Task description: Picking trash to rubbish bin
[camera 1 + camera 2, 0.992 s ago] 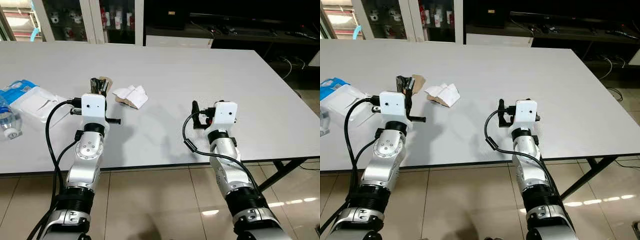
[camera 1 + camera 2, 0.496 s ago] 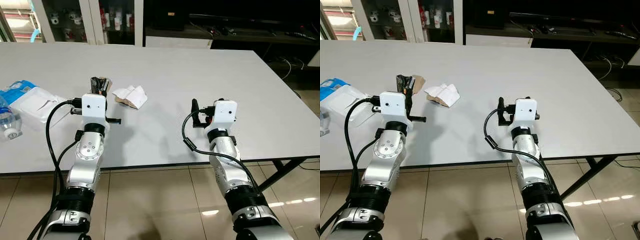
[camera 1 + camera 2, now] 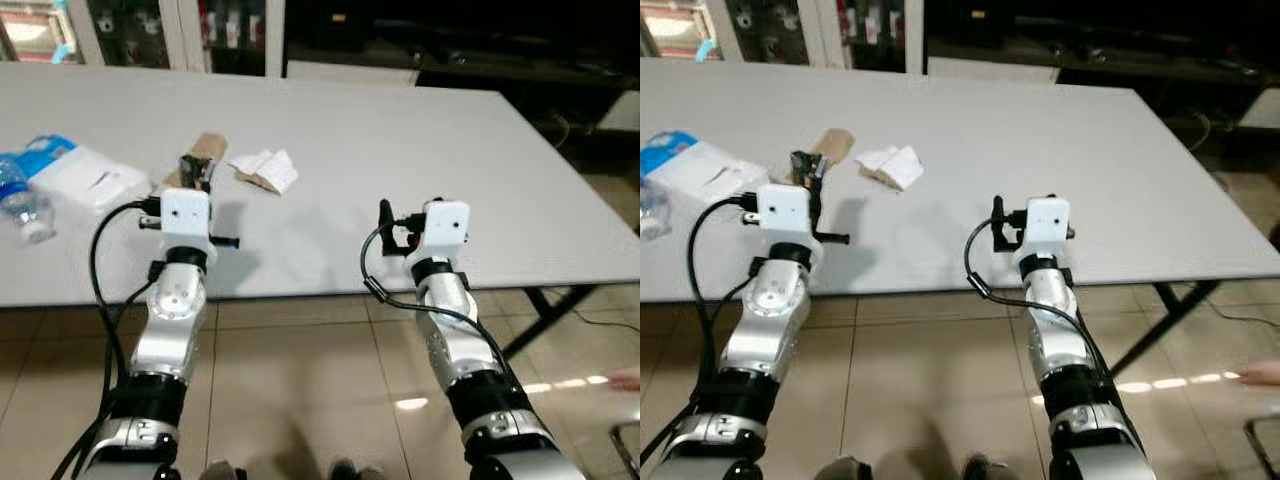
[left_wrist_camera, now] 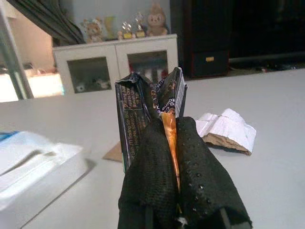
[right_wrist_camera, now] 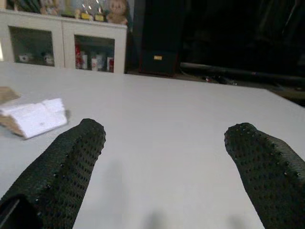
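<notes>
Here, in the left eye view, the left hand (image 3: 196, 172) sits above the near edge of the bench (image 3: 400, 140), clamped on a dark wrapper (image 3: 190, 166) and lifted clear of the surface, probably so it can be carried off to a bin. At about one o'clock from it lies crumpled paper (image 3: 263, 169); at nine o'clock, a white pack (image 3: 85, 177) and a bottle (image 3: 20, 195).

In the right eye view, the right hand (image 3: 997, 218) hovers near the bench edge, holding nothing, likely kept free for the next piece.

The left wrist view shows both fingers (image 4: 198, 167) pinching the wrapper upright; its print is too creased to read.

The right wrist view shows fingers (image 5: 66, 162) spread apart.
</notes>
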{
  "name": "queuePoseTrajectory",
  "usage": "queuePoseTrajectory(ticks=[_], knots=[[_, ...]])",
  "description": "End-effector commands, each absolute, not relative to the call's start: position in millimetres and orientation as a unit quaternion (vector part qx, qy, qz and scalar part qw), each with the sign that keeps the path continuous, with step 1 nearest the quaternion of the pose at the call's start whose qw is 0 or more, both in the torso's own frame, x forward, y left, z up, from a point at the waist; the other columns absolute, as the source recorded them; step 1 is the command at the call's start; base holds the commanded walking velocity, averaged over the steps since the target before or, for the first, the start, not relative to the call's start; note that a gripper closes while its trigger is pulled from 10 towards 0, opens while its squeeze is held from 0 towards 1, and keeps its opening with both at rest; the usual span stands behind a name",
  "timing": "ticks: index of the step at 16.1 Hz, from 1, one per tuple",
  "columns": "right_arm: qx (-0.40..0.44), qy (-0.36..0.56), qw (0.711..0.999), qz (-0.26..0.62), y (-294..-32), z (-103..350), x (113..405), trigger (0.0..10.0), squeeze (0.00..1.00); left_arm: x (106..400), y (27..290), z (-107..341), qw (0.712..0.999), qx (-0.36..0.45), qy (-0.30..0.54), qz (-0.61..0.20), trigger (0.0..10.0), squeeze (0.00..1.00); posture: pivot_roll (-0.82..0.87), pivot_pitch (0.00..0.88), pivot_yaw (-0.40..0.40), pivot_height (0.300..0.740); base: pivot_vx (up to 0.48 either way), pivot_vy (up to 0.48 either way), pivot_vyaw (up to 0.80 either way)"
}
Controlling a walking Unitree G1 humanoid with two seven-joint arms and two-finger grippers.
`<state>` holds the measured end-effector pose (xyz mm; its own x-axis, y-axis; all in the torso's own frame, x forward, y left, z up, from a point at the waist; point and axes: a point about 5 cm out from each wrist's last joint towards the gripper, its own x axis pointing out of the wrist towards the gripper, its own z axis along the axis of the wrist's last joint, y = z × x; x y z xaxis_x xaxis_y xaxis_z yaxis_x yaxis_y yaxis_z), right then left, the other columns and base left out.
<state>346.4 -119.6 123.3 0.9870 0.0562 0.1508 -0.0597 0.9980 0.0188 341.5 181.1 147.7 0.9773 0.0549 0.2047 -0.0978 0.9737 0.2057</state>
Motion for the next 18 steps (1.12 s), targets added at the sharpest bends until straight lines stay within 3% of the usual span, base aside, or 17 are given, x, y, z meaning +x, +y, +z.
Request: queuePoseTrajectory(ticks=[1, 16, 18], knots=[[0.008, -0.077, 0.997, 0.023, -125.6, 123.4, 347.3, 10.0, 0.00, 342.3, 174.4, 146.8, 0.989, 0.110, -0.100, 0.029, 10.0, 0.00, 0.01, 0.000, -0.083, 0.740, -0.307, 0.000, 0.00], [0.010, -0.053, 0.998, 0.026, -126.1, 114.9, 346.3, 10.0, 0.00, 342.4, 173.0, 143.1, 0.989, 0.112, -0.090, 0.027, 10.0, 0.00, 0.01, 0.002, -0.084, 0.740, -0.298, 0.000, 0.00], [0.018, -0.038, 0.999, 0.028, -127.5, 109.7, 345.8, 10.0, 0.00, 343.9, 172.4, 130.3, 0.994, 0.095, -0.050, 0.020, 10.0, 0.00, 0.01, 0.006, -0.087, 0.740, 0.000, 0.000, 0.00]])
